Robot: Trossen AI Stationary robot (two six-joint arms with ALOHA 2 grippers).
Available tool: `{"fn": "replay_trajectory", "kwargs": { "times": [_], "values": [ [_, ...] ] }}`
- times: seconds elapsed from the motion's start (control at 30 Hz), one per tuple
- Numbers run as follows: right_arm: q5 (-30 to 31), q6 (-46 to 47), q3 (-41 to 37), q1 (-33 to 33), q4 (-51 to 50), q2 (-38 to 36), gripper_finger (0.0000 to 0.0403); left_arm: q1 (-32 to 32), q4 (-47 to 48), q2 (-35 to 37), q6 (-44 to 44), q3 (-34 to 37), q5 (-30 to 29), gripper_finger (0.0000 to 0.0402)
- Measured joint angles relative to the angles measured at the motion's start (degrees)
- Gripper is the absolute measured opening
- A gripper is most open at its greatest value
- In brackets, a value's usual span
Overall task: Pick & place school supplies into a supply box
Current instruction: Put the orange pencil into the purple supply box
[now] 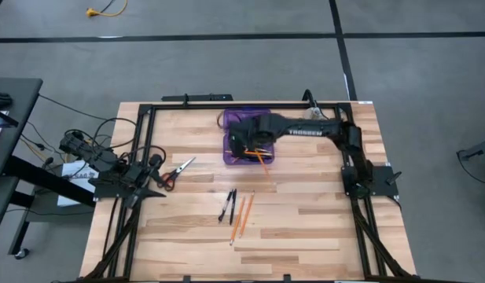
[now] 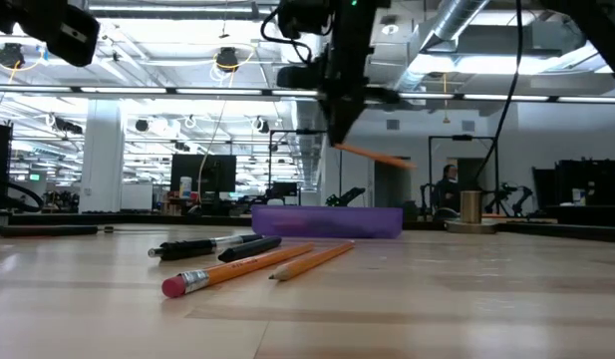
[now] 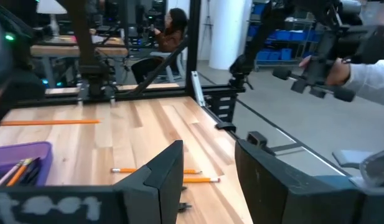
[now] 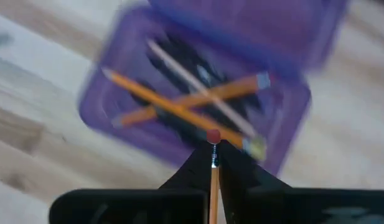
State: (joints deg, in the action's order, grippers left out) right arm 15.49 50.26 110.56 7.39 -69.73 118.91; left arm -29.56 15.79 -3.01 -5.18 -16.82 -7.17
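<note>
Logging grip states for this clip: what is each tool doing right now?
Left tool: open, empty, parked at the table's left edge.
Right tool: shut on an orange pencil, above the purple supply box.

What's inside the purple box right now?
The purple box holds two orange pencils lying crossed, a pale pencil and dark pens underneath. The right claw, shut on another orange pencil, hovers above it and covers part of the box.

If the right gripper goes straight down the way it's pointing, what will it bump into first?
Probably the purple supply box. The right gripper, shut on an orange pencil, points down at it and would likely meet the pencils inside first, though depth is unclear.
</note>
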Motion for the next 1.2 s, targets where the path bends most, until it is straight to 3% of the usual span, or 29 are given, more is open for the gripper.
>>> {"fn": "replay_trajectory", "kwargs": {
  "times": [0.3, 0.6, 0.97, 1.2],
  "values": [
    [-3.25, -24.59, 0.29, 8.25, 18.96, 0.00, 0.0000, 0.02, 2.14, -0.02, -2.32, 0.00, -7.43, 0.0132],
    [-6.18, -40.63, 0.35, 11.22, 20.39, 0.44, 0.0000, 0.00, 2.61, 0.00, -2.08, 0.00, -11.22, 0.0132],
    [-6.75, -43.85, -6.22, 10.61, 24.61, 0.44, 0.0007, 0.00, 2.37, 0.00, -1.85, 0.00, -11.52, 0.0132],
    [-11.07, -43.23, -9.71, 9.69, 26.04, 0.46, 0.0011, 0.00, 2.77, 0.00, -2.67, 0.00, -11.23, 0.0132]
  ]
}}
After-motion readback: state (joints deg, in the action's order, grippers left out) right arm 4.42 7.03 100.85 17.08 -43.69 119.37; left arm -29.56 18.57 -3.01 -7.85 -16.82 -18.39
